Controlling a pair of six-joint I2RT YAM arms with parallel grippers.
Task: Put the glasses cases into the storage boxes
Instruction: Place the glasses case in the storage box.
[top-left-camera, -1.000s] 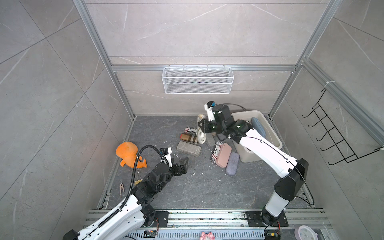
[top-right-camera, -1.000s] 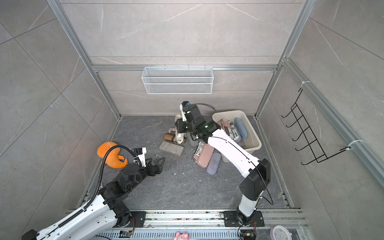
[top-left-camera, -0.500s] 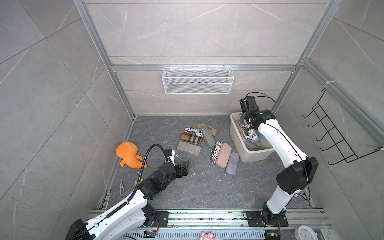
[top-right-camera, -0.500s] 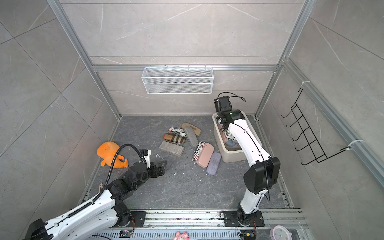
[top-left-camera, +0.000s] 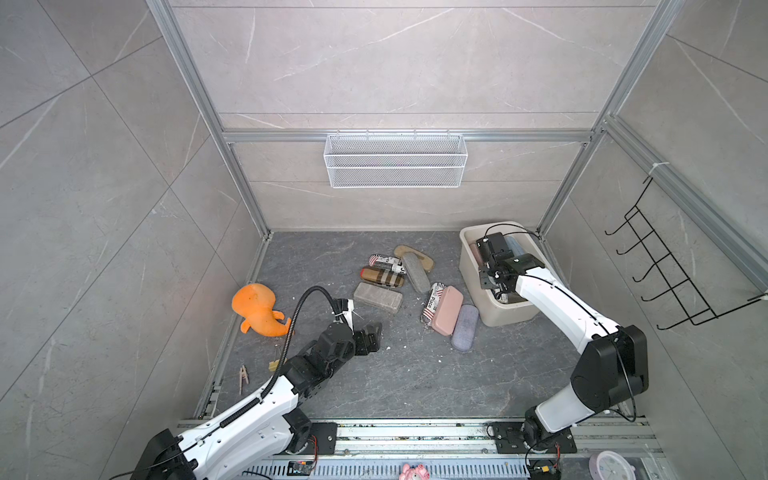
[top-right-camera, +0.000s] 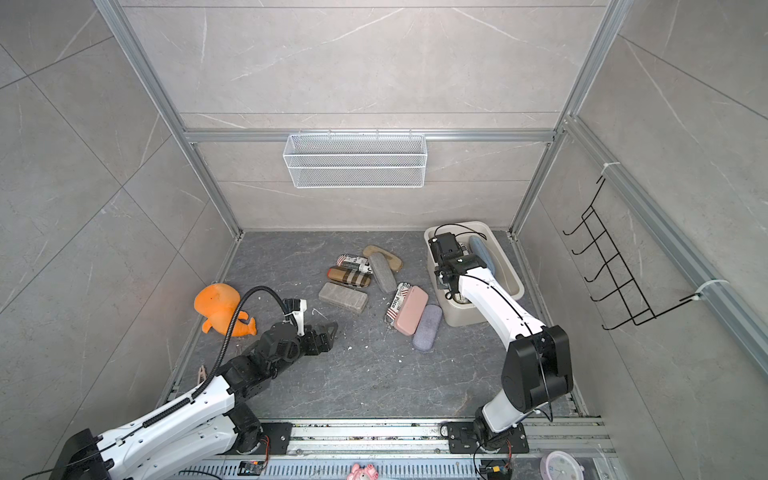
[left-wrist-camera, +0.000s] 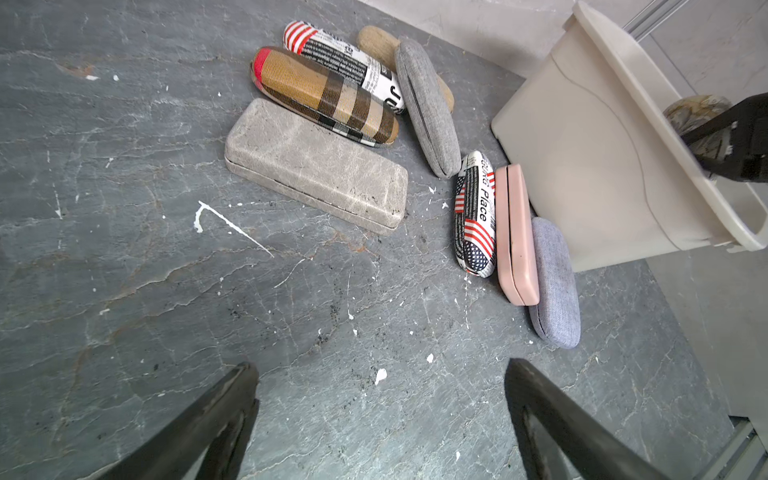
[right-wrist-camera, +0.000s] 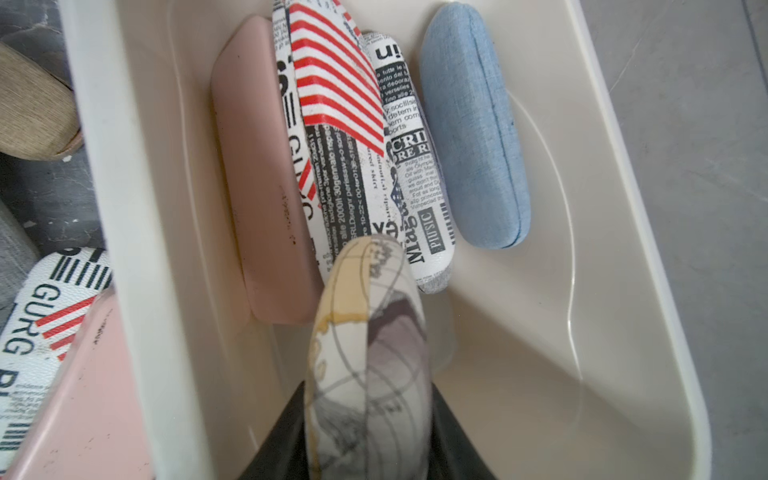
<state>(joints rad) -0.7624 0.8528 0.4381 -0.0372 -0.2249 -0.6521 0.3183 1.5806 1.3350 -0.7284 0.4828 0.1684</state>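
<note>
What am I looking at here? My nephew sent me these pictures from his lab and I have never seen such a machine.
It is a robot with two white arms, each ending in a two-fingered gripper. Two pictures look down from above on the whole scene; the other two come from a camera on each arm's wrist. On the dark floor lie eight glasses cases, among them a brown plaid case, a pink case and a lilac case, and an orange plush toy. The cream tub already holds several cases. The right gripper reaches into the tub, closed on a map-print case. The left gripper hovers open over the floor, holding nothing.
</note>
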